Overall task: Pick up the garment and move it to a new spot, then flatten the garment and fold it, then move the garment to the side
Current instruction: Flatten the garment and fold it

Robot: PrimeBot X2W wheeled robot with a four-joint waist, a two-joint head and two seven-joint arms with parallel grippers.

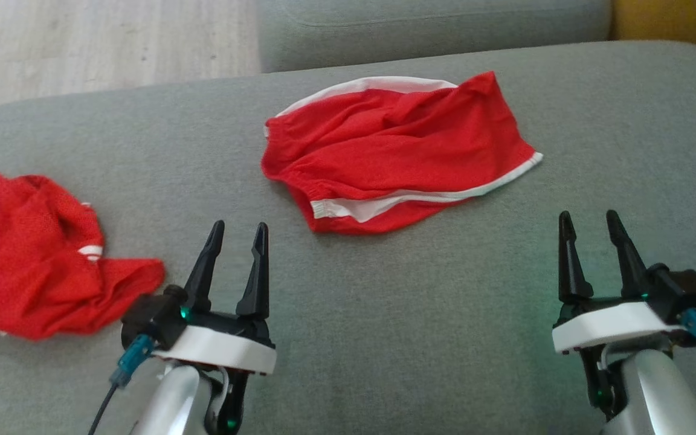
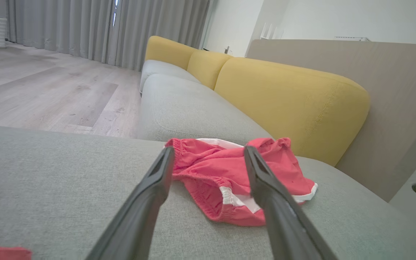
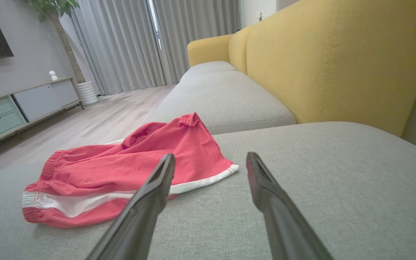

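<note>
Red shorts [image 1: 396, 151] lie crumpled at 12 o'clock on the sofa seat [image 1: 384, 338], left gripper [image 1: 240, 225] at 7, right gripper [image 1: 588, 214] at 5, jaws released, likely staged for pickup.

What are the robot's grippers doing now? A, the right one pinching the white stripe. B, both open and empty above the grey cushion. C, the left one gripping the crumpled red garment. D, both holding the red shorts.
B: the left gripper and right gripper both have fingers spread with nothing between them, short of the red shorts on the grey cushion.
</note>
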